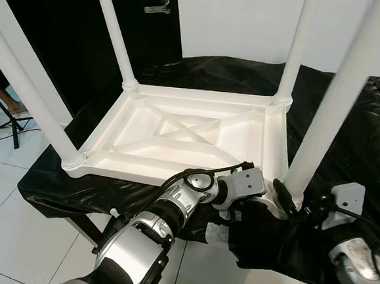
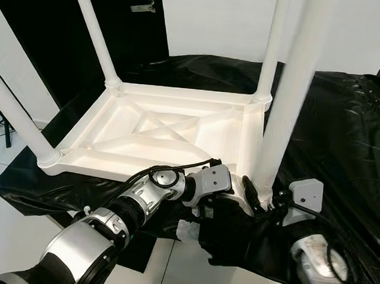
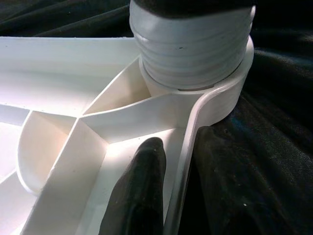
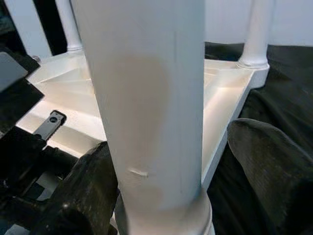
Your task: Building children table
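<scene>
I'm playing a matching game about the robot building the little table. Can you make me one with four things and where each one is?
Things:
1. tabletop
2. near-right leg
3. left gripper
4. right gripper

Where:
A. fingers on either side of a white leg, low down
B. lying upside down on the black sheet
C. one finger inside the tabletop's rim, one outside, beside the corner socket
D. standing up in the corner socket nearest the grippers

Pairs: 1-B, 2-D, 3-C, 4-A
</scene>
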You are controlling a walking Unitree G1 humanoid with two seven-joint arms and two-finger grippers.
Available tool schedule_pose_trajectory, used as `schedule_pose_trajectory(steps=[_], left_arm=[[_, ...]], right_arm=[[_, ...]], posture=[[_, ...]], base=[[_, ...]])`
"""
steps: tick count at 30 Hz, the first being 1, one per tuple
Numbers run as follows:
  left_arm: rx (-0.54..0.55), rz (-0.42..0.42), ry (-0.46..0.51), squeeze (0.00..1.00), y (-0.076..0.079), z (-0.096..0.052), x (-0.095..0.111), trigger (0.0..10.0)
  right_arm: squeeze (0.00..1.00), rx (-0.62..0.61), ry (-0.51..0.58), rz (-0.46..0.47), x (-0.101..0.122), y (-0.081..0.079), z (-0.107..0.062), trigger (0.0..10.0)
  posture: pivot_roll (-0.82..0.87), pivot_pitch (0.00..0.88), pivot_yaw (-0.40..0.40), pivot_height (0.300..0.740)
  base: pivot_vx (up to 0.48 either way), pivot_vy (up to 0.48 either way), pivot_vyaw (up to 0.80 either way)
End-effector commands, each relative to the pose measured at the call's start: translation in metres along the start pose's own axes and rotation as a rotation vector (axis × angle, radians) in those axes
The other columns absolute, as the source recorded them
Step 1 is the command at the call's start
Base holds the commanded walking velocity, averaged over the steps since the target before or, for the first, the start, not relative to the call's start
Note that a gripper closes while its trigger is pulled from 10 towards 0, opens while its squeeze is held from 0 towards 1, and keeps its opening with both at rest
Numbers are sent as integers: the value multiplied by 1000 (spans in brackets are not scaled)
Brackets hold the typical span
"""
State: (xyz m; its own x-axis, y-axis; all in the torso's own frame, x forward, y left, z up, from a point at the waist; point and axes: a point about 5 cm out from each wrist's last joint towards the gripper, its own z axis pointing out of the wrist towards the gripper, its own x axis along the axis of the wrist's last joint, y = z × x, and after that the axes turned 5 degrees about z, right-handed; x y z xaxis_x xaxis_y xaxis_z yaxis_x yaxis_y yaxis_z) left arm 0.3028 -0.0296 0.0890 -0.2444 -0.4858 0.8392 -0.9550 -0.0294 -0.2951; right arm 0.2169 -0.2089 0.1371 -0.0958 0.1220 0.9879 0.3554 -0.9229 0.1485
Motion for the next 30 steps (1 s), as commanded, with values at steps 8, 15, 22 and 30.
schedule_pose_trajectory(steps=[8, 15, 22, 30], left_arm=[[243, -109, -205, 0, 20, 8, -41, 10000], [239, -113, -203, 0, 21, 8, -41, 10000], [243, -116, -205, 0, 21, 7, -42, 10000], [243, -113, -205, 0, 19, 7, -41, 10000]], right_arm=[[0, 88, -37, -25, -2, 8, -3, 0], [0, 99, -69, 50, -9, -3, -8, 0], [0, -115, -67, 174, -18, -15, -10, 0], [0, -334, -34, 124, -20, -24, -11, 0]], posture=[[14, 0, 77, 740], [19, 0, 72, 740], [24, 0, 71, 740], [31, 0, 76, 740]], base=[[0, 0, 0], [0, 0, 0], [0, 0, 0], [0, 0, 0]])
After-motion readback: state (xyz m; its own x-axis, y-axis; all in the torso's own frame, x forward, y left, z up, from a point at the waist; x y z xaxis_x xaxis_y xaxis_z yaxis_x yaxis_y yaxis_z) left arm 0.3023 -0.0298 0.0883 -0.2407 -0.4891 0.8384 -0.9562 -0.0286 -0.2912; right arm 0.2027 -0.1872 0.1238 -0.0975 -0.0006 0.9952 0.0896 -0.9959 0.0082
